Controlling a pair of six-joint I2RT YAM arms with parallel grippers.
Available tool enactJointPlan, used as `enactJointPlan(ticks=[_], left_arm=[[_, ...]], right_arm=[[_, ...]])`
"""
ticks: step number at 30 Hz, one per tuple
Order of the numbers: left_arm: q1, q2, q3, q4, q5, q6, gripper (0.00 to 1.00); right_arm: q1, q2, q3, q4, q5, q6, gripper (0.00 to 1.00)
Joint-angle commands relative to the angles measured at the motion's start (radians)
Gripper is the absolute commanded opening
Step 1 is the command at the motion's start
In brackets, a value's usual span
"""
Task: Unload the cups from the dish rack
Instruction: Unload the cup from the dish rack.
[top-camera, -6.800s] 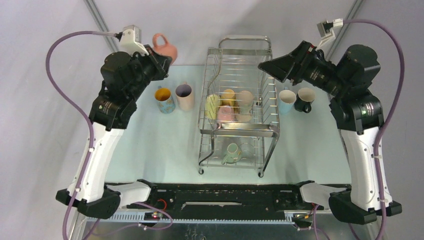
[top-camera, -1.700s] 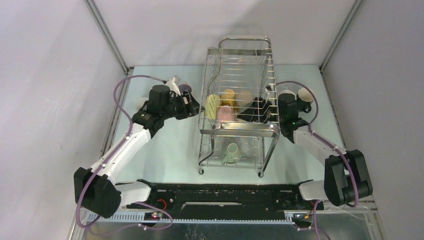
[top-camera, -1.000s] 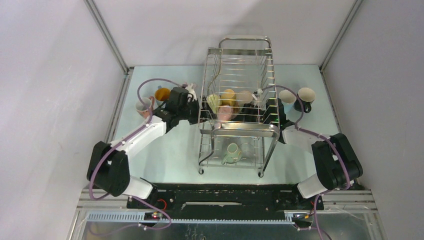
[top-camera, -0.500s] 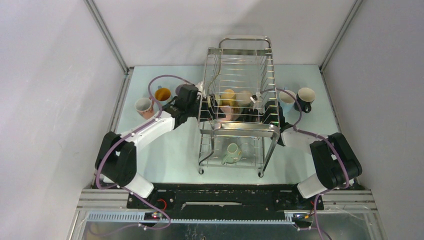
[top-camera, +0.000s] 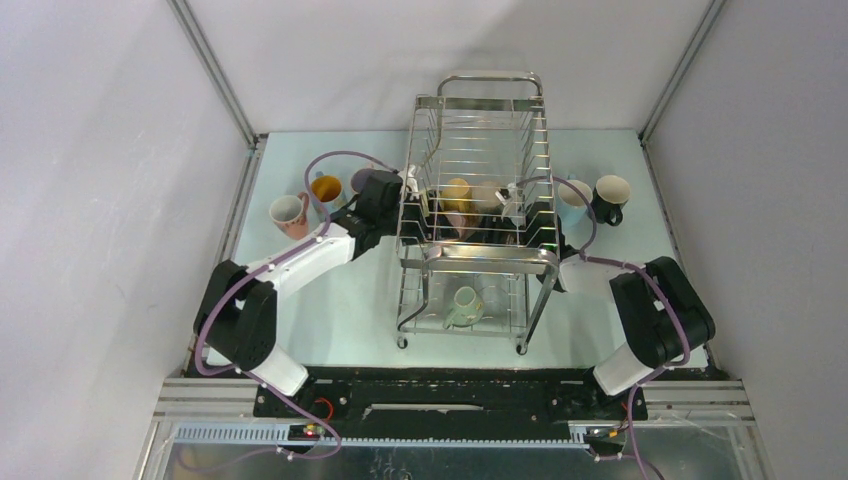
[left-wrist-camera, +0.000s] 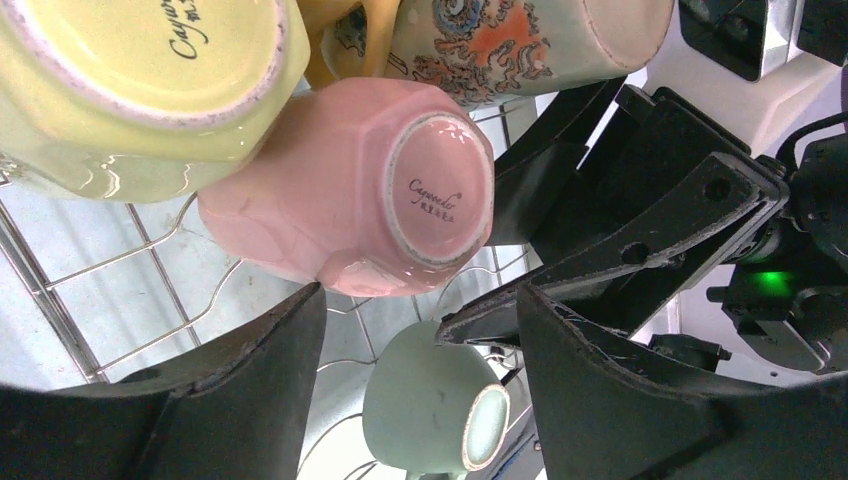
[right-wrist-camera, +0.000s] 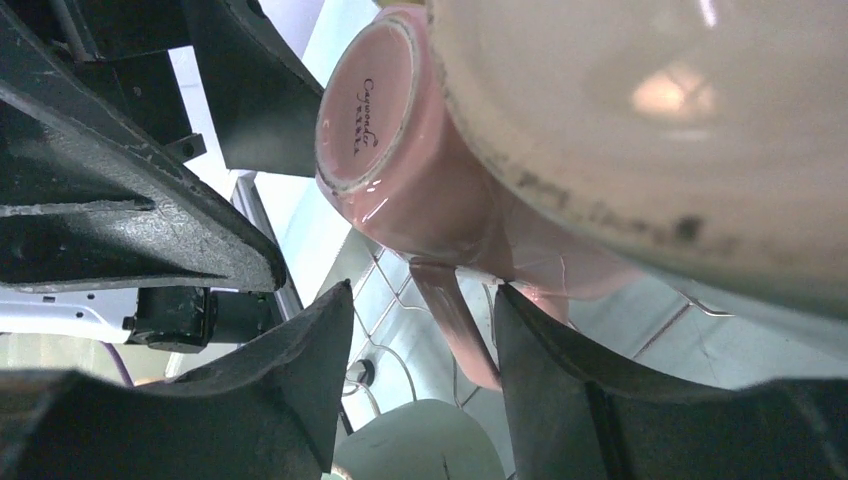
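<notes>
My left end effector (left-wrist-camera: 420, 300) and right end effector (right-wrist-camera: 422, 290), both apart, face the same pink cup (left-wrist-camera: 350, 190) at centre frame, so closing together they could clash or tip it.

The dish rack (top-camera: 490, 262) stands mid-tabletop (top-camera: 340, 310). The upper cups (top-camera: 457, 190) crowd its top tier; the lower cup (top-camera: 463, 305) lies on the bottom tier, nearer. The left cups (top-camera: 288, 212) stand on the tabletop left of the rack, the right cups (top-camera: 610, 192) to its right.
</notes>
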Motion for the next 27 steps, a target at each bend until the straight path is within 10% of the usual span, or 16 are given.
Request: enactJointPlan(ticks=[1,27], left_arm=[[-0.009,0.005,0.057,0.046,0.036,-0.016,0.74],[-0.012,-0.07,0.009,0.065,0.015,-0.026,0.74]], right_arm=[[0.023,0.037,-0.005,0.026,-0.017,0.033,0.6],[0.046,-0.046,-0.036,0.046,0.0,0.038,0.17]])
